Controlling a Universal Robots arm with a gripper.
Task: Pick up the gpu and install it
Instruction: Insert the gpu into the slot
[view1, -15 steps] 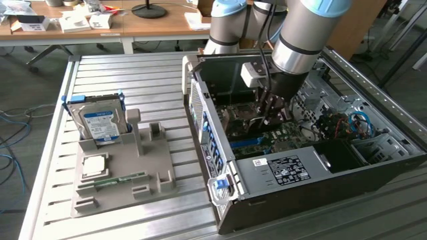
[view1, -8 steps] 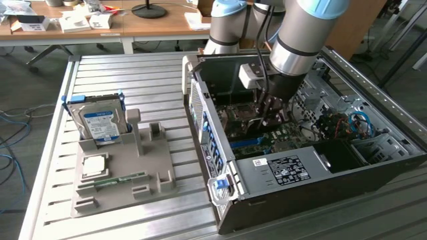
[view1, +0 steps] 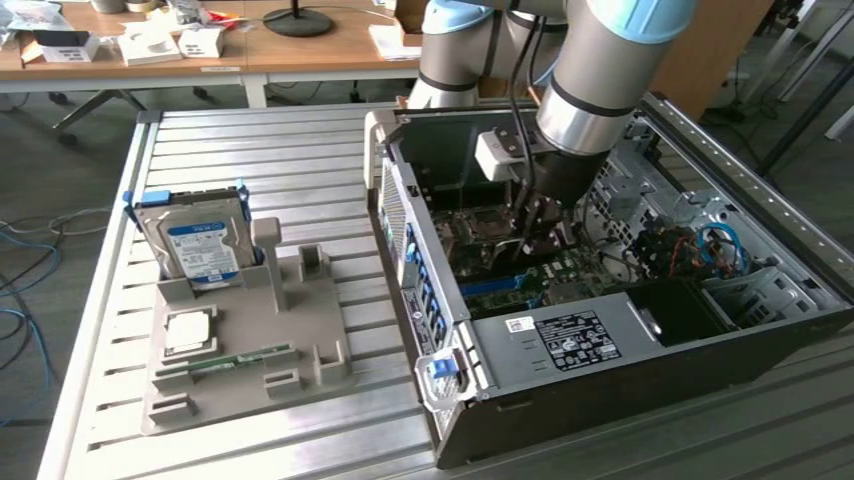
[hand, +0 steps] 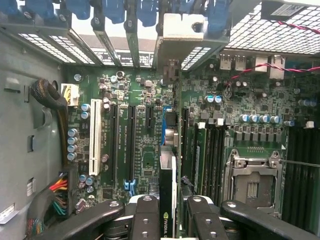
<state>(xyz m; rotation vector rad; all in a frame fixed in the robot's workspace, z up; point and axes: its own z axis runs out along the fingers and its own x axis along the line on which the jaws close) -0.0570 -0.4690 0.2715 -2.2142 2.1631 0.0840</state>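
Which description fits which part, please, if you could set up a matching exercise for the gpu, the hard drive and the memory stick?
Things:
1. gpu
2. hard drive
3. memory stick

Places:
A. lying low in the grey holder
B. edge-on in the gripper, over the motherboard
C. standing upright in the grey holder

Pairs: 1-B; 2-C; 3-A
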